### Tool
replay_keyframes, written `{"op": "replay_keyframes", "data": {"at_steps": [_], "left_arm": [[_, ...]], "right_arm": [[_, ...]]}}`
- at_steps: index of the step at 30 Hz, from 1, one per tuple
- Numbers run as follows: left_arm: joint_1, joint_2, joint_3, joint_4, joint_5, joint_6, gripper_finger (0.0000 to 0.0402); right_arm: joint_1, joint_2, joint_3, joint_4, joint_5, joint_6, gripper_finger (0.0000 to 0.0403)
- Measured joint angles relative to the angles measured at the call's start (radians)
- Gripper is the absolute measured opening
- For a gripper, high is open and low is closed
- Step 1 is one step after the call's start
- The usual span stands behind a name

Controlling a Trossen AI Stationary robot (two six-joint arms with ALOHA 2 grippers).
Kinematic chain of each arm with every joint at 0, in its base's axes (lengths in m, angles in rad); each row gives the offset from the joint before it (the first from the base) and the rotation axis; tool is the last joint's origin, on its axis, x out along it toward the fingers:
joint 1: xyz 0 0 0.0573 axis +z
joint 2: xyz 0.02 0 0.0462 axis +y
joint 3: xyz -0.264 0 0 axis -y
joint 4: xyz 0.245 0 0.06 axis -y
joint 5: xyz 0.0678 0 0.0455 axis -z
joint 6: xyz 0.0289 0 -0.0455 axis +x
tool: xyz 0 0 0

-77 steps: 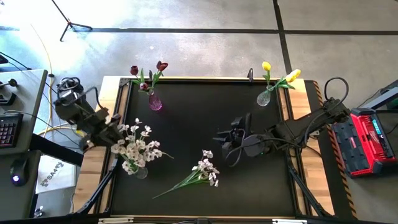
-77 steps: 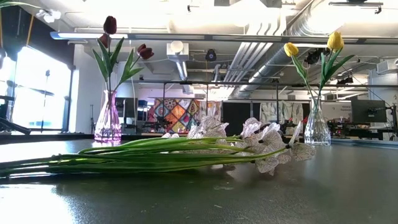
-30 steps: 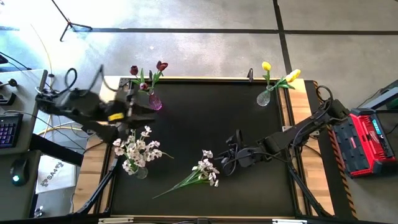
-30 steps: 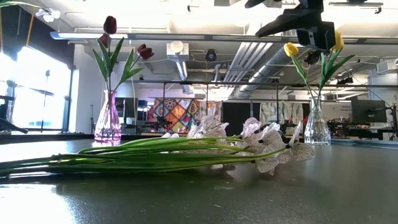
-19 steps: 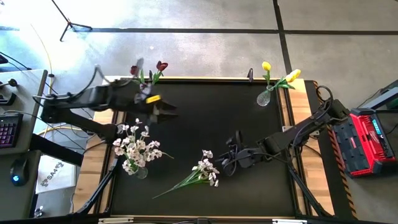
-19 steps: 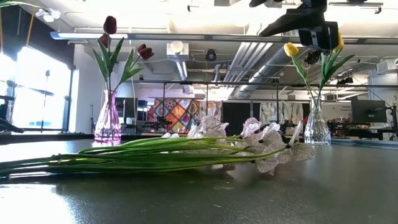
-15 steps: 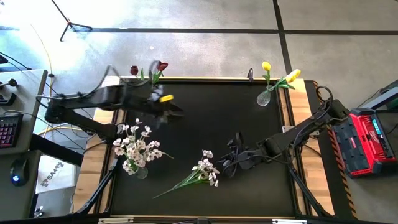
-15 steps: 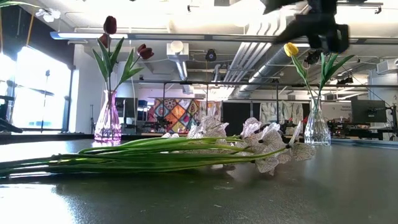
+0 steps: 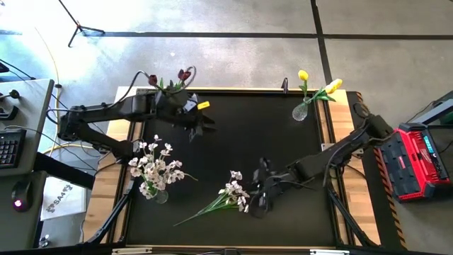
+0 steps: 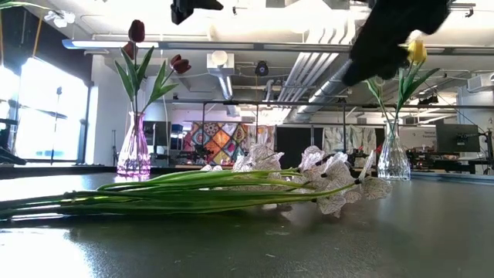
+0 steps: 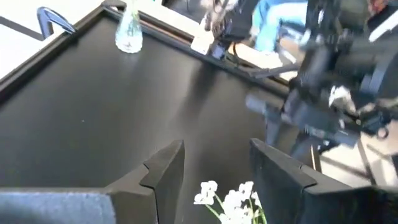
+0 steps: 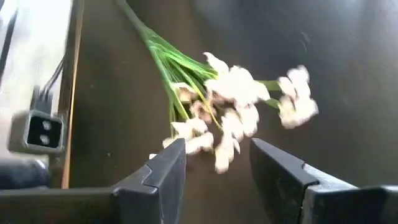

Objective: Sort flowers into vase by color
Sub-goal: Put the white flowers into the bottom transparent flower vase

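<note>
High view, no legible writing, right gripper open beside white spray

Black table with a light wooden frame, on a grey concrete floor crossed by dark tape lines. Left of the table: a grey desk, with a keyboard and a mouse (small red light on it). Also a white sheet of paper lower down, beside the table's edge. Right of the table: a red and black case. Far top left: the foot of a stand. In the low view, behind the table: a bright window, ceiling pipes, a colourful patchwork hanging, a monitor at the right side.
</note>
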Motion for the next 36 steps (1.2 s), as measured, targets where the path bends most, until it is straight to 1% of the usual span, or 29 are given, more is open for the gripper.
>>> {"op": "replay_keyframes", "data": {"at_steps": [3, 7, 9, 12, 15, 18, 23, 25, 28, 30, 32, 36], "left_arm": [[0.012, -0.029, 0.0, 0.0, 0.006, -0.014, 0.0165], [0.008, -0.065, 0.0, -0.013, 0.009, -0.019, 0.0165], [-0.001, -0.081, 0.0, -0.032, 0.009, -0.02, 0.0165], [-0.008, -0.111, 0.0, -0.105, 0.01, -0.02, 0.0165], [-0.008, -0.139, 0.0, -0.174, 0.006, -0.014, 0.0165], [-0.007, -0.162, 0.0, -0.183, 0.003, -0.011, 0.0165], [-0.005, -0.199, 0.0, -0.184, 0.008, -0.008, 0.0165], [-0.005, -0.208, 0.0, -0.193, 0.008, 0.007, 0.0165], [-0.005, -0.216, 0.0, -0.196, 0.009, 0.033, 0.0165], [-0.005, -0.217, 0.0, -0.2, 0.009, 0.047, 0.0165], [-0.005, -0.212, 0.0, -0.204, 0.009, 0.065, 0.0165], [-0.003, -0.208, 0.0, -0.215, 0.009, 0.071, 0.0165]], "right_arm": [[-0.037, 0.054, 0.006, 0.1, -0.03, -0.218, 0.0167], [-0.094, 0.144, 0.041, 0.247, -0.164, -0.455, 0.017], [-0.109, 0.201, 0.073, 0.272, -0.22, -0.555, 0.0176], [-0.118, 0.289, 0.142, 0.273, -0.231, -0.665, 0.0191], [-0.126, 0.373, 0.223, 0.277, -0.22, -0.725, 0.0207], [-0.132, 0.467, 0.288, 0.258, -0.217, -0.744, 0.0216], [-0.132, 0.586, 0.384, 0.229, -0.257, -0.739, 0.0214], [-0.135, 0.618, 0.42, 0.176, -0.265, -0.718, 0.0209], [-0.147, 0.656, 0.465, 0.099, -0.288, -0.676, 0.019], [-0.155, 0.664, 0.483, 0.062, -0.299, -0.654, 0.0164], [-0.162, 0.666, 0.493, 0.031, -0.305, -0.626, 0.0127], [-0.184, 0.648, 0.515, -0.082, -0.306, -0.547, 0.0033]]}}
